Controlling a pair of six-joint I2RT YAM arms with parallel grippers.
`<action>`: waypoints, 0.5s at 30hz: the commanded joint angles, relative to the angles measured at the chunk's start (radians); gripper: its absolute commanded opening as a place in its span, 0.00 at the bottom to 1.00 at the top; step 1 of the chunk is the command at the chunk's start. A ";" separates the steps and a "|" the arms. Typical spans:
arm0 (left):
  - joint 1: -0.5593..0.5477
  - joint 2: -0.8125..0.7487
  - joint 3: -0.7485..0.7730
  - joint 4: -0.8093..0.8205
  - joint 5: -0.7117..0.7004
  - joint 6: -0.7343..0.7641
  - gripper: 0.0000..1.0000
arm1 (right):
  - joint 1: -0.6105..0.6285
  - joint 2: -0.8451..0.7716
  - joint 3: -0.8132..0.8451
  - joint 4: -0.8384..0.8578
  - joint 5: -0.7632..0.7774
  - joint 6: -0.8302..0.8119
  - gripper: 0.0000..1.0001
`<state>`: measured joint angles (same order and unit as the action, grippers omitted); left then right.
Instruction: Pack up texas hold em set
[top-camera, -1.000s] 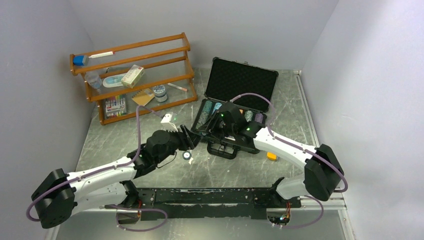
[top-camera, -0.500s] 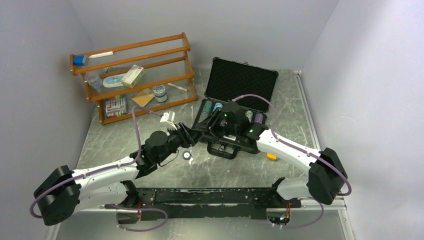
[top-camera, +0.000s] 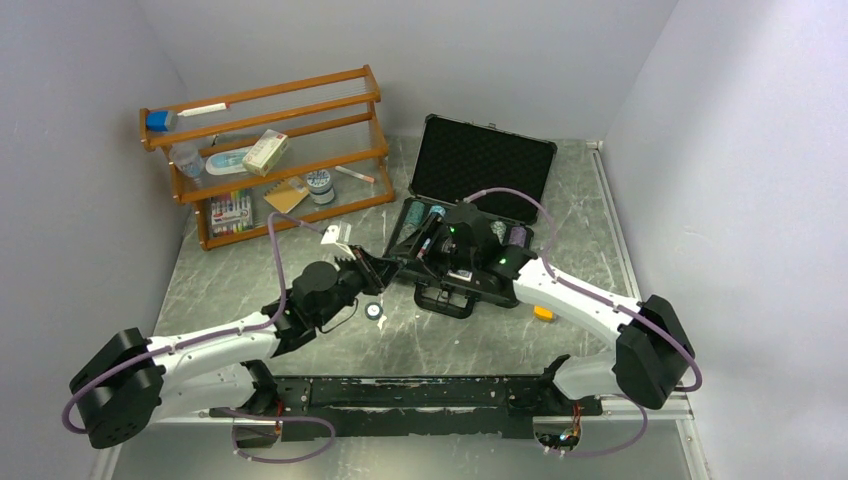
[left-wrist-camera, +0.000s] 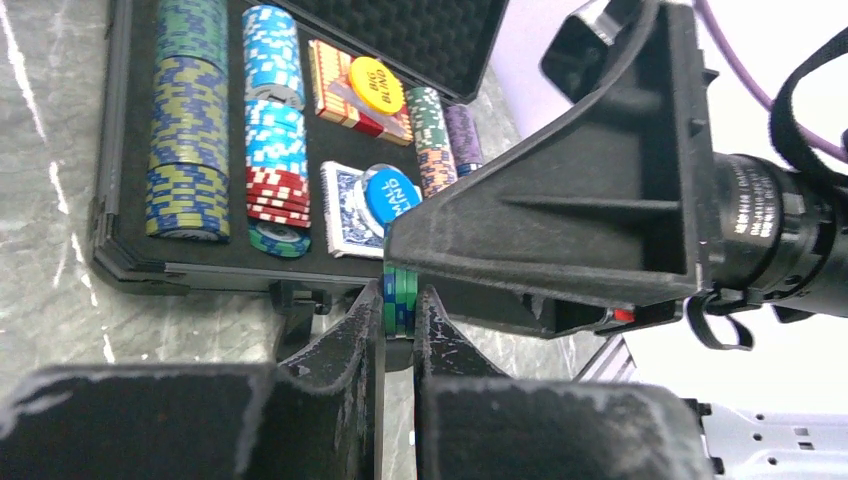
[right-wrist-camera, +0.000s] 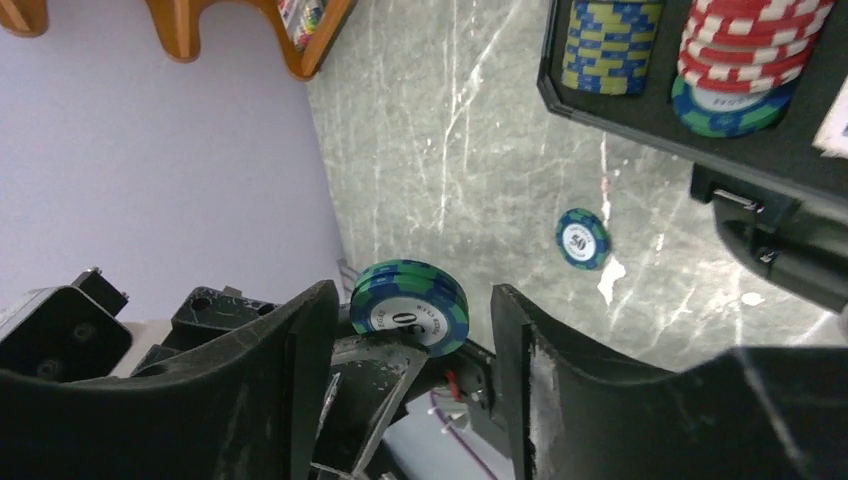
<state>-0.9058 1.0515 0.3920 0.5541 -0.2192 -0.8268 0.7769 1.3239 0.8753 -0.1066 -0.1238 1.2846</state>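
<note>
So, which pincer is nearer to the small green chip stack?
Left: the left pincer is shut on the chip stack; the right pincer stands open on either side of it.

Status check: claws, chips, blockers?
Left claw shut on green chip stack. Right claw open either side of it. Case open, one chip loose on table.

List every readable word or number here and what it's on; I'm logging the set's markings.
"BIG BLIND": yellow button token in the case.
"50": loose blue chip on the table.
"0", rest hidden: green-blue chip stack.
Blue button token, rack items: too blurred to read.
</note>
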 joint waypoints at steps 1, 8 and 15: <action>0.002 -0.014 0.053 -0.064 -0.046 0.038 0.07 | -0.047 0.006 0.061 -0.060 0.025 -0.151 0.65; 0.034 -0.081 0.076 -0.278 -0.045 0.137 0.07 | -0.157 -0.015 0.074 -0.080 -0.042 -0.416 0.66; 0.158 -0.110 0.187 -0.459 0.078 0.266 0.07 | -0.149 0.125 0.106 -0.133 -0.194 -0.751 0.35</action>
<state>-0.8040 0.9535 0.4797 0.2062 -0.2176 -0.6678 0.6170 1.3788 0.9585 -0.1986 -0.2085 0.7643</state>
